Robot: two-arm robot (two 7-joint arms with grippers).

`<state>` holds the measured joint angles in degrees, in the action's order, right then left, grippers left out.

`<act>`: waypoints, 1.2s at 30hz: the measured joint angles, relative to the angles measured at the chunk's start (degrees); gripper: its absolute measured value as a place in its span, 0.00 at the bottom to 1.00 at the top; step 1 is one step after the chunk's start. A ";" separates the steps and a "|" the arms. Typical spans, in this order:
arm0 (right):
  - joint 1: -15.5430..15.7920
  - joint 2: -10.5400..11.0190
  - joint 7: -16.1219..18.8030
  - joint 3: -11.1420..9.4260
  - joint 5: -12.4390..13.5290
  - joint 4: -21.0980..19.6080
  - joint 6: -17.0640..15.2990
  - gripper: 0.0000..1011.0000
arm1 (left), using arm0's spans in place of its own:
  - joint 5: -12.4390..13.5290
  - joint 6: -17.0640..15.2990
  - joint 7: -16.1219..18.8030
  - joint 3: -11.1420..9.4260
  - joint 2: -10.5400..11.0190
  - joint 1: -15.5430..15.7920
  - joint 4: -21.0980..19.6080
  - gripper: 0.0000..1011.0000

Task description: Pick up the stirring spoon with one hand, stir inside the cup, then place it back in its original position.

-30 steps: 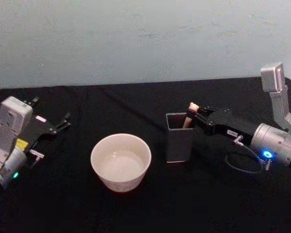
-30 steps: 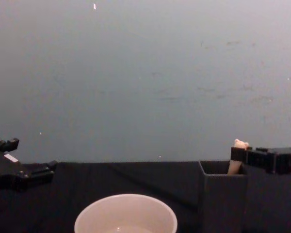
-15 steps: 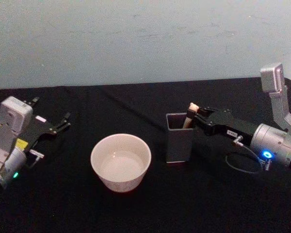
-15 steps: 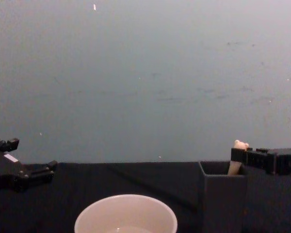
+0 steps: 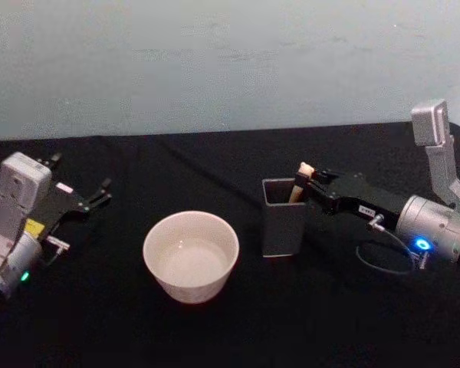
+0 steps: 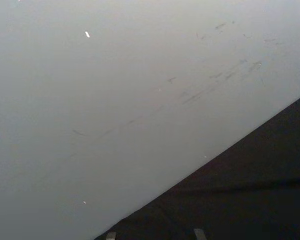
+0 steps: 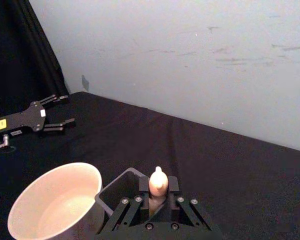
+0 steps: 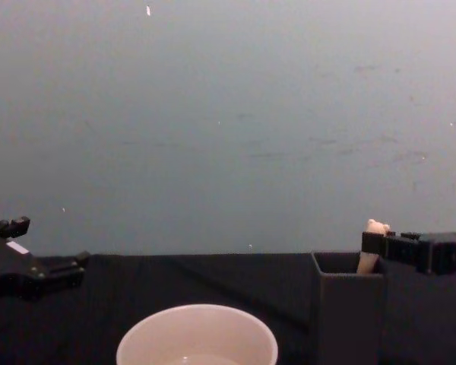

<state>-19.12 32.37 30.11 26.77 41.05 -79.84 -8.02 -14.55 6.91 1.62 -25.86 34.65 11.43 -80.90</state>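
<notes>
Beige stirring spoon (image 5: 300, 181) stands in the dark grey square holder (image 5: 283, 219), leaning against the holder's right wall, bear-head top just above the rim. Right gripper (image 5: 313, 184) reaches in from the right at rim height; in the right wrist view its fingers (image 7: 144, 189) sit on either side of the spoon's upper handle, clamped on it as far as I can judge.

Change over the last second: almost none. Spoon top, holder and right gripper sit in the same places in the head and chest views across all three samples. No release is visible yet. The left gripper (image 5: 83, 201) has barely shifted; it is parked at the far left of the desk (image 5: 230, 330), fingers apart, well clear of everything.

Cream-white cup (image 5: 191, 256) sits on the desk left of the holder, slightly nearer the robot, with a gap between the two. It looks to hold a little clear liquid.

Reading: return phase is finished or finishing, and the pause suggests the grip is about to open. Next step would be to open the right gripper and leave the spoon in the holder. Stirring is done and only the release is outstanding.
</notes>
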 joint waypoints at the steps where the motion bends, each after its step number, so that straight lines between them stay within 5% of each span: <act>1: 0.00 0.00 0.00 0.00 0.01 0.00 0.00 0.21 | 0.00 0.00 0.00 0.00 0.00 0.00 0.00 0.99; 6: 0.02 0.00 0.01 0.04 -0.01 0.03 -0.12 0.30 | 0.00 0.00 0.00 0.00 0.00 0.00 0.00 0.99; 28: 0.04 0.01 0.03 -0.07 -0.02 -0.14 0.01 0.99 | 0.00 0.00 0.00 0.00 0.00 0.00 0.00 0.99; 36: 1.16 0.46 0.39 -1.07 -0.53 -2.45 1.77 0.99 | 0.00 0.00 0.00 0.00 0.00 0.00 0.00 0.99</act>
<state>-17.97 32.83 30.50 25.69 40.52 -82.29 -6.25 -14.55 6.91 1.62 -25.86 34.65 11.43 -80.90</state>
